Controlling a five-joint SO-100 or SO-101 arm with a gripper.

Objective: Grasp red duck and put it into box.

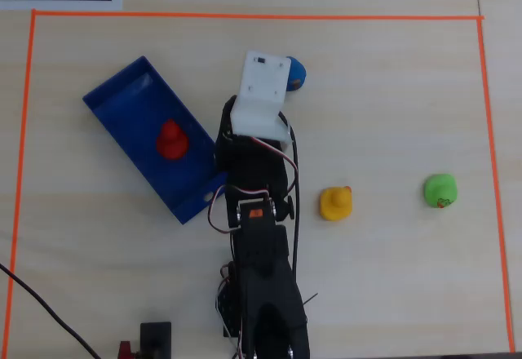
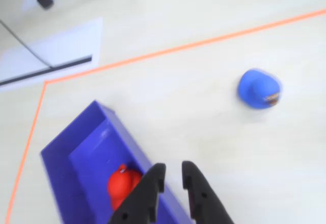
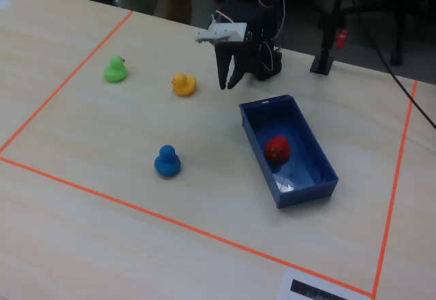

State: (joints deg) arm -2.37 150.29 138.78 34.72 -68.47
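Nearest the fixed camera, a blue duck (image 3: 167,161) sits alone on the pale tabletop (image 3: 88,198), inside a rectangle of orange tape (image 3: 136,208). Just beyond it to the right lies the dark blue box (image 3: 320,155), angled across the tabletop, and the red duck (image 3: 277,148) rests on its floor near the middle, touching no wall that can be seen. Farther back, the claw (image 3: 228,82) hangs above the tabletop beside the box's far short end, holding nothing; the wrist view shows its black fingers (image 2: 148,191) slightly parted over the box's long wall. To its left in the fixed view stand a yellow duck (image 3: 182,84) and, farther left, a green duck (image 3: 116,69)
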